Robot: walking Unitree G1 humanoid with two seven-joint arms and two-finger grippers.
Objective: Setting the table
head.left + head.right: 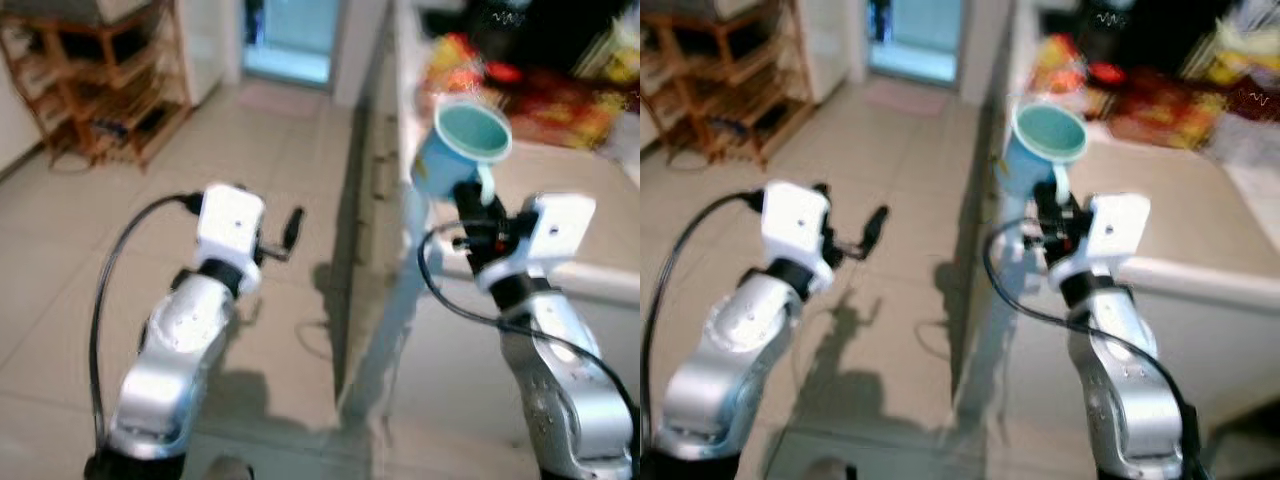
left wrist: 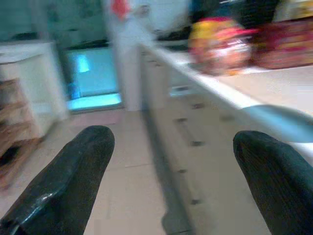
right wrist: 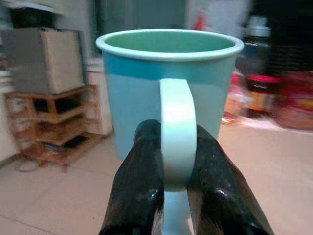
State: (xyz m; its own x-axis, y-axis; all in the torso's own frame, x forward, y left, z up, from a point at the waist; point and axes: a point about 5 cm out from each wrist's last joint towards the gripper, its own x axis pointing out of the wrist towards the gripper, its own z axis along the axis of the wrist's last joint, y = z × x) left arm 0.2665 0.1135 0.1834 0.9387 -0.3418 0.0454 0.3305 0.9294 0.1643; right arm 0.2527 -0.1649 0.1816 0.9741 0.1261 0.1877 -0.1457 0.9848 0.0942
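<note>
A light blue mug (image 1: 462, 146) with a pale green inside hangs in the air by the corner of the white counter (image 1: 560, 190). My right gripper (image 1: 478, 215) is shut on its handle (image 3: 177, 137), one black finger on each side, and holds the mug upright and tilted slightly forward. My left gripper (image 1: 290, 232) is raised over the tiled floor, left of the counter front. In the left wrist view its two fingers (image 2: 73, 176) stand wide apart, open, with nothing between them.
Colourful food packets (image 1: 520, 90) and dark items lie at the back of the counter. A wooden shelf rack (image 1: 100, 80) stands at the far left. A bright doorway (image 1: 290, 35) lies ahead across the tiled floor. Cabinet drawers (image 2: 190, 127) run along the counter front.
</note>
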